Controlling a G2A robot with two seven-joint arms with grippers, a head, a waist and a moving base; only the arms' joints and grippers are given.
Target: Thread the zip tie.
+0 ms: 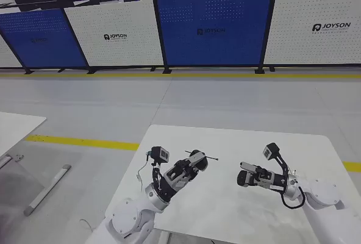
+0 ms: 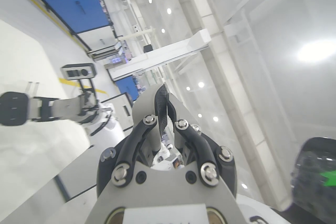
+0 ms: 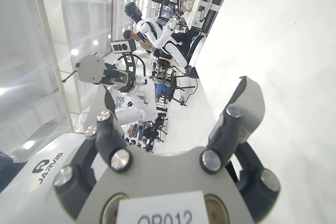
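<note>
I am clamping the thin black plastic zip tie (image 1: 208,158) in my left gripper (image 1: 196,158), my right gripper (image 1: 241,178) standing open; the next move probably calls for grasping the free end for threading.

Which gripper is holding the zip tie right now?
The left gripper: it is shut on the thin black zip tie, which sticks out on both sides. The right gripper is open and empty.
</note>
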